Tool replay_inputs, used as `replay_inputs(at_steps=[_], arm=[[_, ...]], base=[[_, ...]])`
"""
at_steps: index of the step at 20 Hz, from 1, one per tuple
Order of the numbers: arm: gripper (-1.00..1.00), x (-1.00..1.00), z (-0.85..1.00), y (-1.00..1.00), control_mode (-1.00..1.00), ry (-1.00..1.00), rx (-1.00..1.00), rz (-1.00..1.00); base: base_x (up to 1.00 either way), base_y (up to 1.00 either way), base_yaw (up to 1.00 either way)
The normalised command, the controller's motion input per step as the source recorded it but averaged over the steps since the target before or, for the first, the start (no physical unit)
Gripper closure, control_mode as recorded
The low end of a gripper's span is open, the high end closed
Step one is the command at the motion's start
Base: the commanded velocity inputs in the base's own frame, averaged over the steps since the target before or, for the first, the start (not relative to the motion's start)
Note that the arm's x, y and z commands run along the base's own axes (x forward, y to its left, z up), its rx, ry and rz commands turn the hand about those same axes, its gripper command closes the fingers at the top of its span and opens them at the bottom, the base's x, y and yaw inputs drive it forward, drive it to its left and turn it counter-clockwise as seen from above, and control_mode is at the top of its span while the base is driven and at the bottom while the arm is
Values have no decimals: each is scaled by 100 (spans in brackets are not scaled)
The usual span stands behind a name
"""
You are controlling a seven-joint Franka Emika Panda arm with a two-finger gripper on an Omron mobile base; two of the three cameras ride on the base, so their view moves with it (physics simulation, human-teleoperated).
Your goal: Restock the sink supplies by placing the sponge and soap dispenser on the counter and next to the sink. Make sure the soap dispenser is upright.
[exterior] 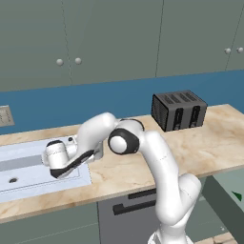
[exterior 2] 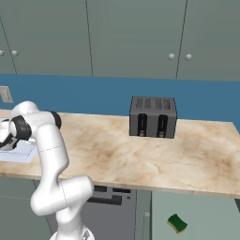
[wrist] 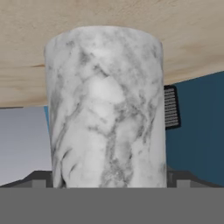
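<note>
The soap dispenser (wrist: pixel 105 109), a grey-white marbled cylinder, stands right in front of the hand camera. Its far end is against the beige counter (wrist: pixel 109 13); its pump nozzle is hidden. My gripper (wrist: pixel 109 180) is shut on it, with a dark fingertip (wrist: pixel 41 179) against each side. In the left base view the gripper (exterior: pixel 71 145) sits low at the right rim of the sink (exterior: pixel 28 167); in the right base view it is at the left edge (exterior 2: pixel 3 137). The sponge (exterior 2: pixel 177 223), green over yellow, lies low down in front of the cabinets, below the counter (exterior 2: pixel 154 164).
A dark toaster (exterior: pixel 178 110) stands on the counter at the back right, against the blue wall. A wall outlet (exterior: pixel 5 116) is at far left. The arm's elbow (exterior: pixel 125 140) hangs over the counter beside the sink. Bare counter (exterior: pixel 209 143) lies in front of the toaster.
</note>
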Motion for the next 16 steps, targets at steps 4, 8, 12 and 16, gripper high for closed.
replay_inputs(at_steps=[4,8,12,16], arm=[[100,5,-45,0,-100,-2,11,2],[100,8,-37,0,-100,0,9,3],[-100,0,-39,3,-100,0,2,1],[-100,0,-17,0,-100,0,4,1]], base=[[0,0,0],[0,0,0],[0,0,0],[0,0,0]])
